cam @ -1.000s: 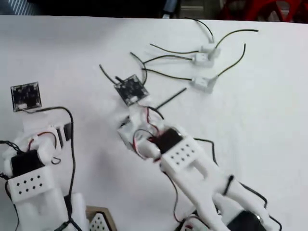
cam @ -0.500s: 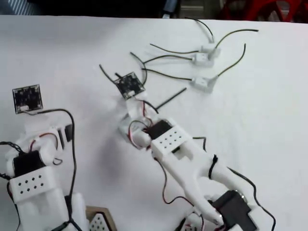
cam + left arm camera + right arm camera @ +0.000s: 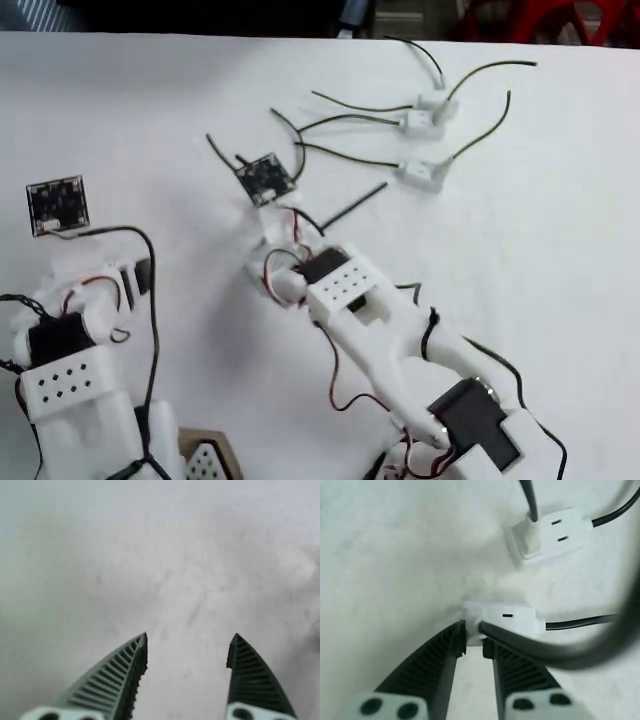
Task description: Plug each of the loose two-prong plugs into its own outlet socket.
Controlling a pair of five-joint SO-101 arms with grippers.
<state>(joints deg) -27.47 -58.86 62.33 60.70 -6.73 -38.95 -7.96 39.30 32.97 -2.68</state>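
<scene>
My right gripper (image 3: 474,634) is shut on the end of a white plug (image 3: 505,617), whose thick black cord (image 3: 555,652) runs off to one side. Just beyond it lies a white outlet socket (image 3: 555,532) with two slots facing up. From above, the right gripper (image 3: 266,215) sits mid-table under its own camera, a small black square board (image 3: 264,179). Three white sockets (image 3: 420,123) with dark cords lie farther back on the right. My left gripper (image 3: 190,640) is open over bare table, at the near left (image 3: 72,255).
A second black square board (image 3: 57,203) at the left is the left arm's own camera. Loose dark cords (image 3: 345,205) spread between the middle board and the sockets. A brown block (image 3: 205,455) sits at the near edge. The table's right side is bare.
The right arm has stretched forward and to the left, and its own black camera board has shifted slightly the same way. The left arm has stayed still.
</scene>
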